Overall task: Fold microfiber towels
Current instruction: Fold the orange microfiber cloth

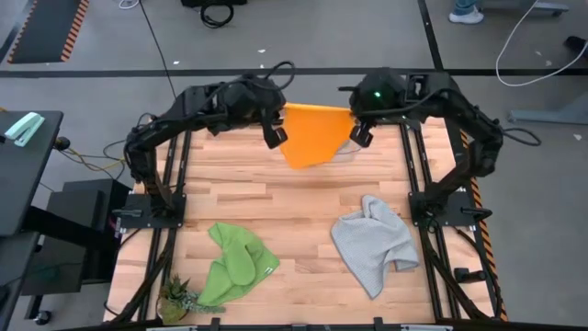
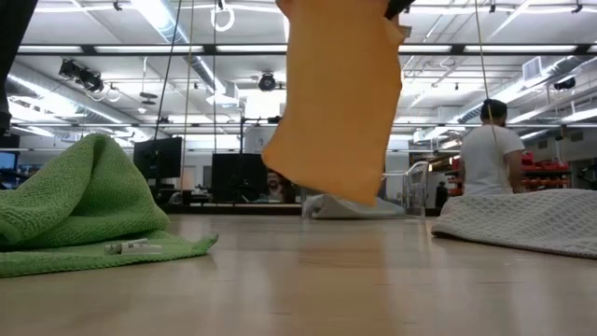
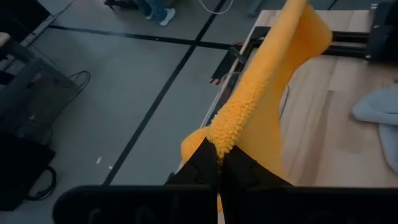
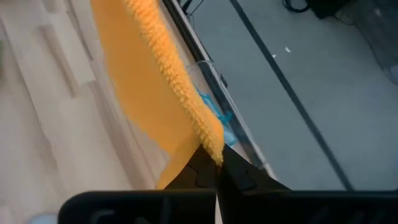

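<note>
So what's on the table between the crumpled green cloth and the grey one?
Nothing: the high view shows bare wooden table between the green microfiber towel and grey microfiber towel.

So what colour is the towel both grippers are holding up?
Yellow-orange towel, pinched by the left gripper and right gripper; clearest in the high view.

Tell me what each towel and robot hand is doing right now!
Orange towel: hanging in the air, held by two corners.
Green towel: crumpled on the table.
Grey towel: crumpled on the table.
Left end effector: shut on the orange towel.
Right end effector: shut on the orange towel.
</note>
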Controlling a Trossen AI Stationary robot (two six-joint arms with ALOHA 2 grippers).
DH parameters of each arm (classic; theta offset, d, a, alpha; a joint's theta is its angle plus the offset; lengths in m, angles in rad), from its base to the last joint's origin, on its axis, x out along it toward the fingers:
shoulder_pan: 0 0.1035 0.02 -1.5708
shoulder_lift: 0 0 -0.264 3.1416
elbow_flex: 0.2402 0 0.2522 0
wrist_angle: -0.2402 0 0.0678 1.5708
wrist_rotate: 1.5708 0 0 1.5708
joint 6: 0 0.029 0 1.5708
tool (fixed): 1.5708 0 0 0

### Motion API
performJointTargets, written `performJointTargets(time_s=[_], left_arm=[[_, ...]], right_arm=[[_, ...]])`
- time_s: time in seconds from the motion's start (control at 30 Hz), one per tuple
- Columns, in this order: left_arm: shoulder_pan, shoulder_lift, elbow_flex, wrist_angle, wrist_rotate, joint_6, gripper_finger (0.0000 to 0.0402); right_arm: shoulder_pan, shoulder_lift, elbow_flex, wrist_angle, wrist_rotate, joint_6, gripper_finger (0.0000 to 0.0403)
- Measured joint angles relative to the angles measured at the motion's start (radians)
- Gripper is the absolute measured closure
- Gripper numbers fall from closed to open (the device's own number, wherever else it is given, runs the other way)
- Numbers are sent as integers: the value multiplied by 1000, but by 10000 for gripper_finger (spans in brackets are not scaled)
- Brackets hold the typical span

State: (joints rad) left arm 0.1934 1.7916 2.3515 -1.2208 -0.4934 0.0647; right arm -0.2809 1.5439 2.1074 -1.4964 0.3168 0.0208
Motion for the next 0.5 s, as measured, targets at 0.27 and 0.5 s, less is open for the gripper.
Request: performJointTargets(time_s=[0.27, 0.5], left_arm=[[31, 2, -13, -136, 1, -74, 397], [-9, 3, -36, -277, 16, -170, 397]], right_arm=[[-13, 131, 128, -71, -3, -77, 403], [49, 129, 82, -70, -35, -27, 403]])
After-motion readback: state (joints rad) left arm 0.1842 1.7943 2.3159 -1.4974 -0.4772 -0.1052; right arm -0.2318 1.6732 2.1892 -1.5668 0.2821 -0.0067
